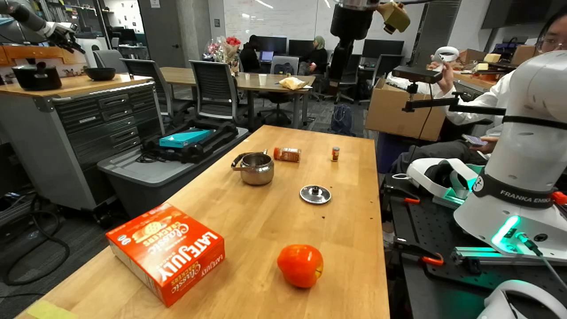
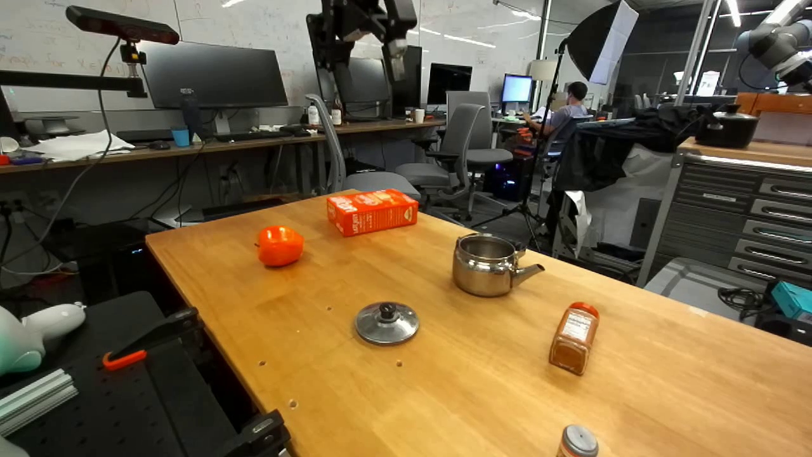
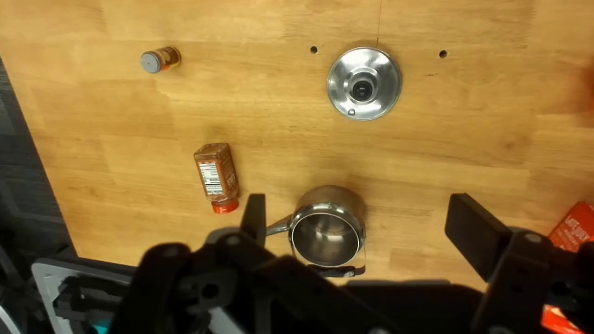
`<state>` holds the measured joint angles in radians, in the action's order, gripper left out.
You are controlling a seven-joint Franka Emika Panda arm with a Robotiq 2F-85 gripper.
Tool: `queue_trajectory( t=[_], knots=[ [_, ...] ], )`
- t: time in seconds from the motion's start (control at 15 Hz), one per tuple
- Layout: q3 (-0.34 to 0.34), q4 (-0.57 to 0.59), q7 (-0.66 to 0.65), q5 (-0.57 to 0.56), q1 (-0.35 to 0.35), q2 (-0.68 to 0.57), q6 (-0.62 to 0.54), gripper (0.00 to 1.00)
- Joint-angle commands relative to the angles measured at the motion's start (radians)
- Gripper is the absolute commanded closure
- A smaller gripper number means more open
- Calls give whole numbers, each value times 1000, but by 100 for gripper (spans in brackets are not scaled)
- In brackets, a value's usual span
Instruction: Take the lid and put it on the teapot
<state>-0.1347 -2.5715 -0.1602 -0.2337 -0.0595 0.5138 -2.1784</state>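
Your pincer [image 3: 362, 220] hung high, fingers [image 3: 478, 236] wide apart, framing the pot [image 3: 328, 225] in the wrist view; the lid [image 3: 364, 84] lay flat on the table [image 3: 441, 125] past them, toward the robot's base [image 1: 522, 215].

In an exterior view, a red cracker box [image 1: 166, 248] lay near left on the wooden table [image 1: 350, 230], an orange-red pepper [image 1: 300, 266] to its right. Farther off, a red-capped bottle [image 1: 288, 154] lay on its side; right of it, a small jar [image 1: 335, 154] stood upright. Left of the table, a grey bin [image 1: 155, 173] bore black gear [image 1: 223, 135] and a teal box [image 1: 184, 138].
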Motion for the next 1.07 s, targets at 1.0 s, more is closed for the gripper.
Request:
queue_trajectory(
  t=[1.0],
  knots=[
    [128, -29, 118, 206, 36, -325, -307, 0]
  ],
)
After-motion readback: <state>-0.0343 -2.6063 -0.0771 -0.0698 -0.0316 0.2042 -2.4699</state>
